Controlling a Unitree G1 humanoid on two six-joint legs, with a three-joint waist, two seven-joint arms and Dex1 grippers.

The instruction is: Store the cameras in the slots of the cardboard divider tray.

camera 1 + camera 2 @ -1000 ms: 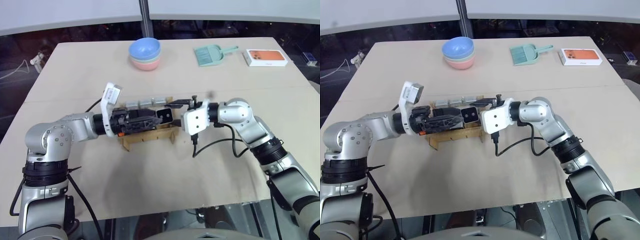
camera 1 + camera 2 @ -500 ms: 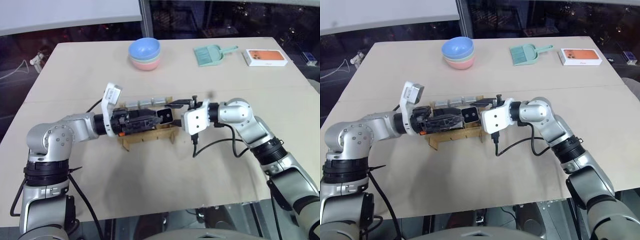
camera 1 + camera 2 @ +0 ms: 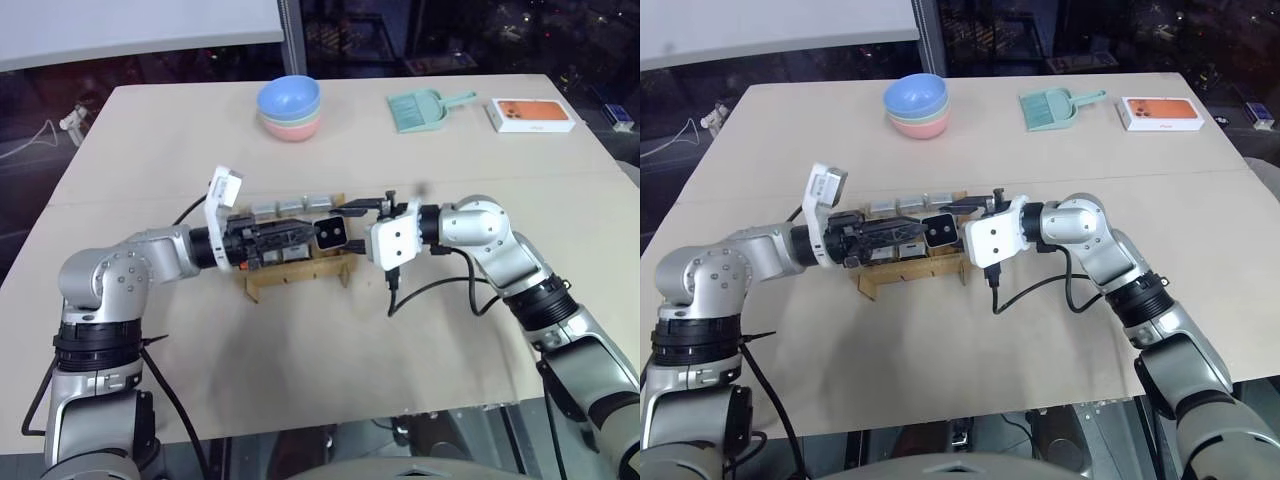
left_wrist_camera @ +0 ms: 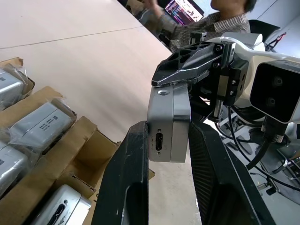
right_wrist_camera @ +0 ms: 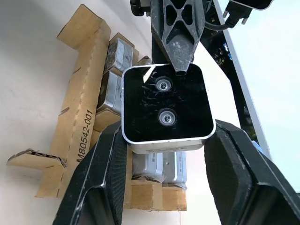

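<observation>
Both arms meet over the cardboard divider tray point(image 3: 297, 268), which sits in the middle of the surface point(image 3: 330, 360). One camera point(image 3: 331, 236) is held up in the air just above the tray, between the two arms. The left pincer point(image 4: 166, 140) is clamped on its two sides; the grey body sits tight between the black fingers point(image 4: 129, 173). The right pincer point(image 5: 164, 140) is around the same camera too, one finger on each side of its dark face with the two small lenses. It looks like it is holding on as well, but I cannot tell how tight. So the camera looks like it is being passed from one arm to the other, or held by both to line it up. Other cameras point(image 3: 292, 206) are already in the tray, in a row along the far side, and the left wrist view shows some lying in their slots in clear wrap. So part of the job looks done. This camera has yet to go into a slot, and I cannot tell how many slots are free under the arms. Far off are stacked bowls point(image 3: 290, 108), a green dustpan point(image 3: 422, 109) and a phone box point(image 3: 532, 115).
</observation>
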